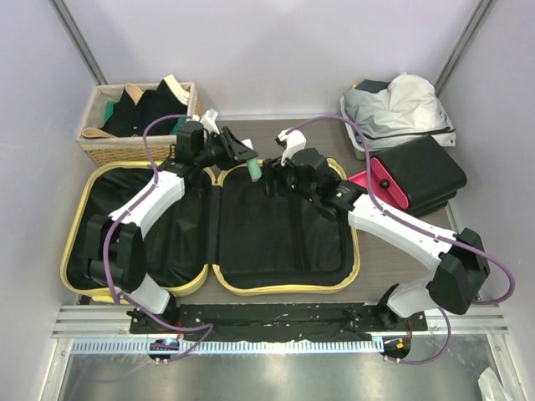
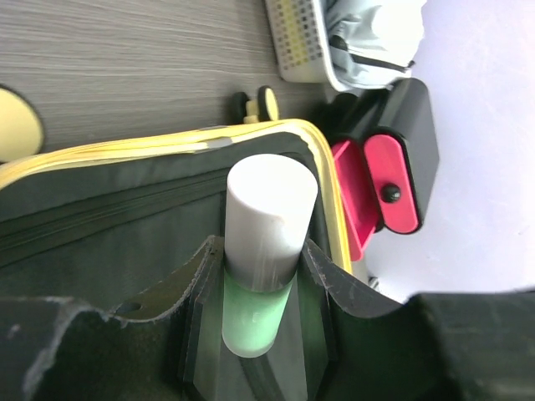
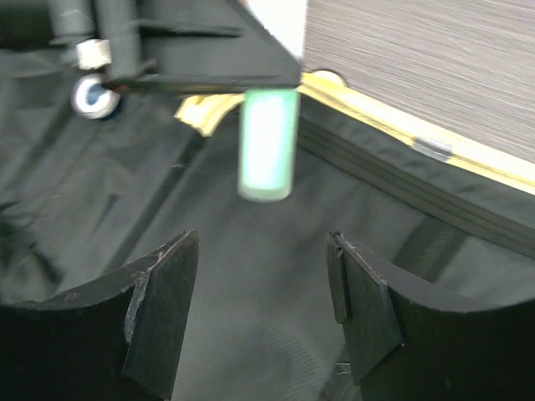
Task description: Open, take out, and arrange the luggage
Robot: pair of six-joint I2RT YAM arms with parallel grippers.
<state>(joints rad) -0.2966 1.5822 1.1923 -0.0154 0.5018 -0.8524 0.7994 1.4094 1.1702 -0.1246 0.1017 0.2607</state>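
Luggage (image 1: pixel 276 251) lies open flat mid-table, long axis running left to right, both black-lined halves facing up.

From above, my left gripper (image 1: pixel 244 154) reaches over the far rim near the hinge, clamped on a green bottle (image 1: pixel 253 171). My right gripper (image 1: pixel 280 171) hangs just beside it, with a wicker basket (image 1: pixel 109 144) far left and a black-and-pink box (image 1: pixel 418 175) far right. Left wrist: the bottle runs along my fingers (image 2: pixel 201 284), white end toward the camera. Right wrist: my fingers (image 3: pixel 163 301) are spread and hold nothing.
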